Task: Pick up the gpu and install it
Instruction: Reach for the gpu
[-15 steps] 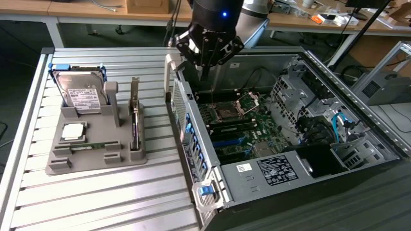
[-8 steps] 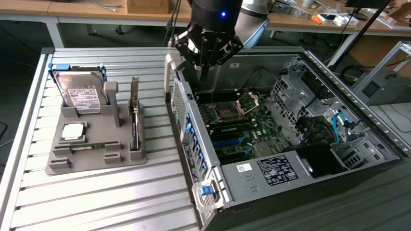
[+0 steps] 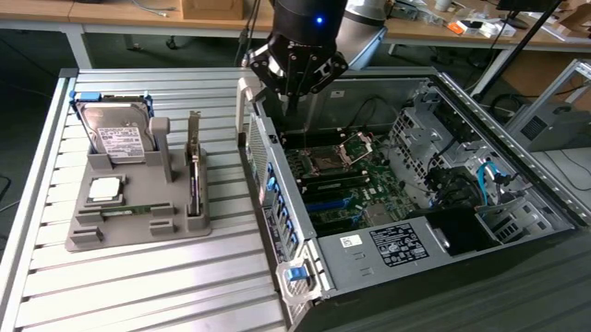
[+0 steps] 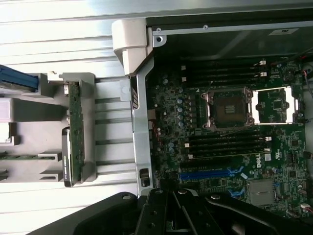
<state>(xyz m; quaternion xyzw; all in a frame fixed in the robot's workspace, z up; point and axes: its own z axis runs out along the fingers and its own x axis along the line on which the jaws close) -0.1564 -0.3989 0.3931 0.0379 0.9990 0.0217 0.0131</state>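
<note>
The gpu [image 3: 194, 176] stands on edge in a slot of the grey holder [image 3: 138, 232], its silver bracket pointing up. In the wrist view the gpu [image 4: 74, 137] shows edge-on, a green card with a black fan bulge on one face. My gripper [image 3: 291, 104] hangs shut and holds nothing. It is over the rear wall of the open computer case [image 3: 277, 173], to the exterior view's right of the gpu and apart from it. Its dark fingers [image 4: 156, 215] meet above the case wall near the blue card slot [image 4: 205, 173].
The holder also carries a silver hard drive [image 3: 120, 138], a square processor chip [image 3: 104, 188] and a narrow memory stick [image 3: 138, 209]. The motherboard [image 3: 342, 180] lies inside the case among cables and drive cages [image 3: 461, 173]. All sit on a slatted metal table [image 3: 138, 290].
</note>
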